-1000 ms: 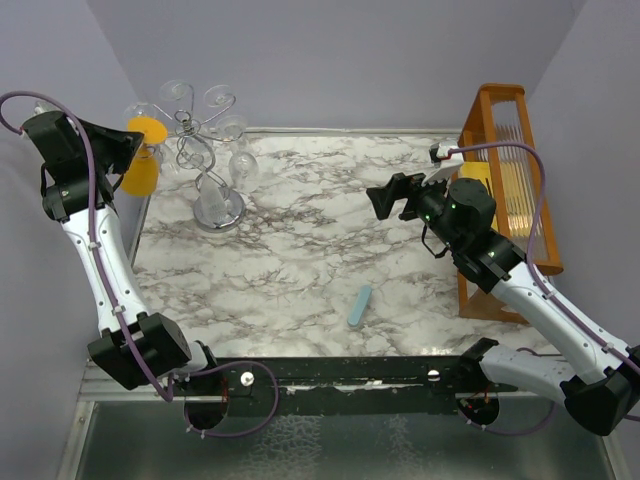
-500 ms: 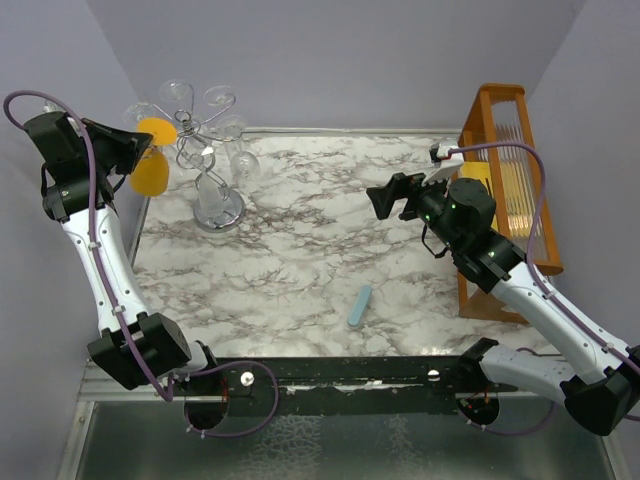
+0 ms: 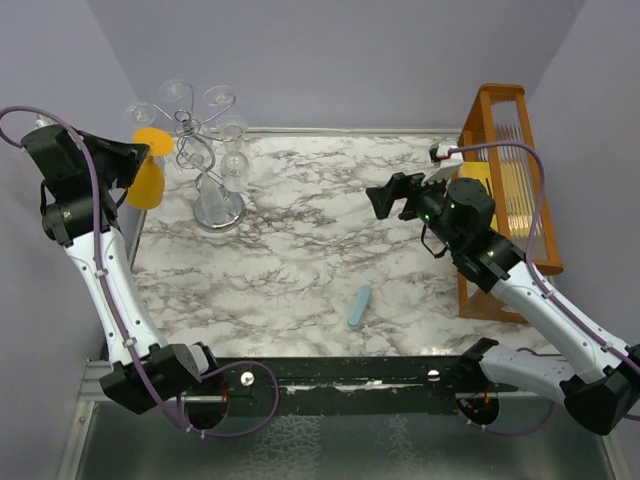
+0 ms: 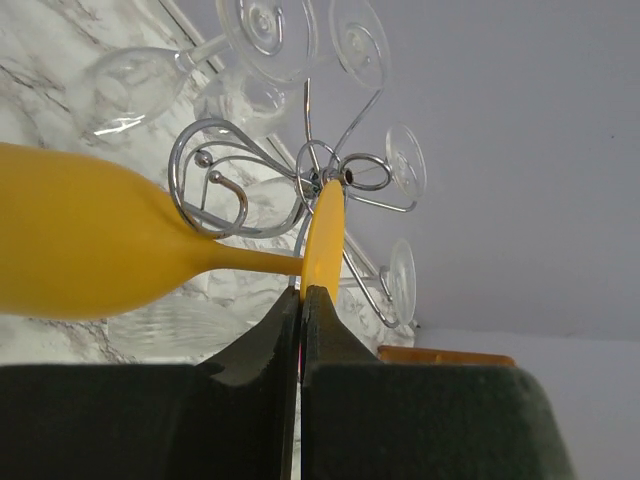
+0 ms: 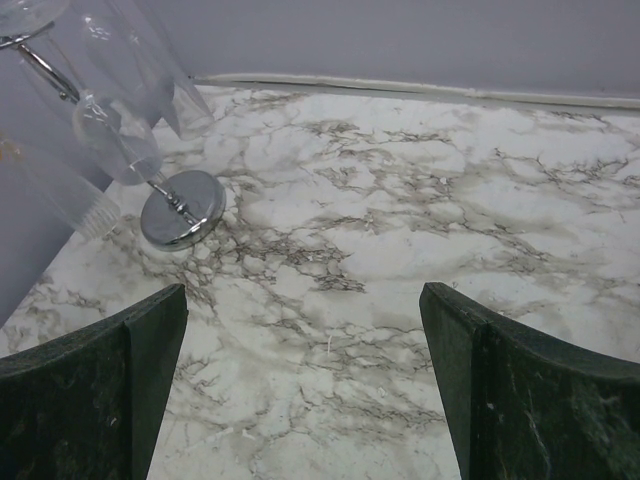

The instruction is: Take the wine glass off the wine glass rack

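Well right of the wire rack (image 3: 220, 211), the right end effector (image 3: 392, 196) hangs with fingers apart over the surface (image 3: 320, 240), while just left of the rack the left end effector (image 4: 301, 293) is clamped on the one yellow wine glass (image 3: 147, 180), seemingly free of its hook but not carried clear, four clear glasses (image 3: 236, 165) hanging beyond.

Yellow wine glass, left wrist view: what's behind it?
Silvery wire rack with curled arms, clear wine glasses hanging from it, white marbled tabletop. Anything directly behind the bowl of the yellow wine glass is covered.
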